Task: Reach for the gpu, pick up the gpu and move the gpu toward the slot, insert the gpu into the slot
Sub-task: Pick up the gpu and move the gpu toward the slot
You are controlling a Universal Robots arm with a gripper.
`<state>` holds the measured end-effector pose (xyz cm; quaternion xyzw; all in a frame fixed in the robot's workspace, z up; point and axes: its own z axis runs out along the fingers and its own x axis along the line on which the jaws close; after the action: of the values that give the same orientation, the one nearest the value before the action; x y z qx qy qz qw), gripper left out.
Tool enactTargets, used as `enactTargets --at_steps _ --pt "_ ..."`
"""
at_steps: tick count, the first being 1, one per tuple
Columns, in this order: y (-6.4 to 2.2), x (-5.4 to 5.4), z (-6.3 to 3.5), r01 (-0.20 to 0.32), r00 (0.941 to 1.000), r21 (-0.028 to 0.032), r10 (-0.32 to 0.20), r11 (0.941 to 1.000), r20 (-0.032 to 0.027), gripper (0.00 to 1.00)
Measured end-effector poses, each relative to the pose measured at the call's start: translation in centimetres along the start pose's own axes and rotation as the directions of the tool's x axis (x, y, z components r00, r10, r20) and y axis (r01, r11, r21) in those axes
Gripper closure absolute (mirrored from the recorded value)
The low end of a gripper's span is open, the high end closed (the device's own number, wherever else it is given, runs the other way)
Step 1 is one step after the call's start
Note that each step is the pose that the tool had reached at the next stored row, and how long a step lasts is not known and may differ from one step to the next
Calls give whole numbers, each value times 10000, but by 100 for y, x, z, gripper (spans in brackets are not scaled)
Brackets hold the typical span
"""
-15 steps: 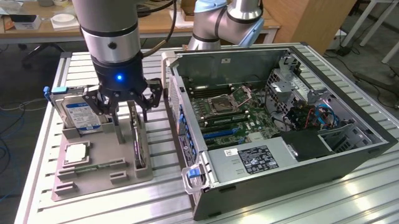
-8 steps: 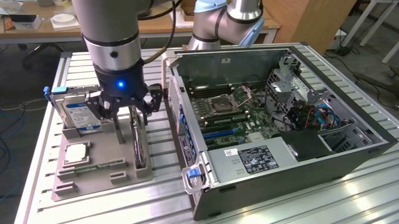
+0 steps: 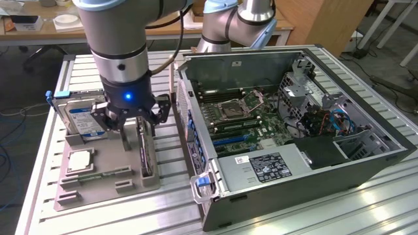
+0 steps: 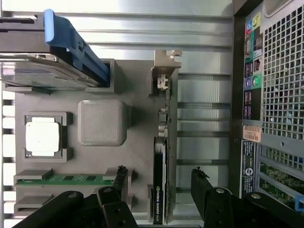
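The reach for the gpu point(image 4: 161, 142) is nearly complete and the pick-up has not begun. The jaws stand wide apart and hold nothing. The card stands on its long edge in a grey holder tray point(image 3: 104, 188). That tray lies on the slatted tabletop toward the exterior view's left edge, beside the open computer case point(image 3: 365, 161). The card sits on the side of the tray nearest the case, with its metal bracket point(image 4: 166, 61) at one end. The jaws hang right over it and straddle it. In the wrist view one finger point(image 4: 119, 176) is on the tray side and the other point(image 4: 201, 183) on the case side, with the thin card between them. It lies roughly midway and touches neither. They bracket the labelled stretch of the card, away from the bracket end. By my reading, the grasp calls for the jaws to sit low enough to catch the card's flat faces. They should then close evenly so the card does not tip in its cradle. The hard drive point(image 3: 81, 120) and the square chip point(image 3: 78, 160) sit elsewhere in the tray, apart from the jaws.
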<state>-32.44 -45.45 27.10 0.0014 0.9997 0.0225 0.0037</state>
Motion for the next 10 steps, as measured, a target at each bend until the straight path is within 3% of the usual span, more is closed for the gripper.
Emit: enactTargets --at_steps 10 --pt "-35 1 180 0 10000 0 0 10000 -1 35"
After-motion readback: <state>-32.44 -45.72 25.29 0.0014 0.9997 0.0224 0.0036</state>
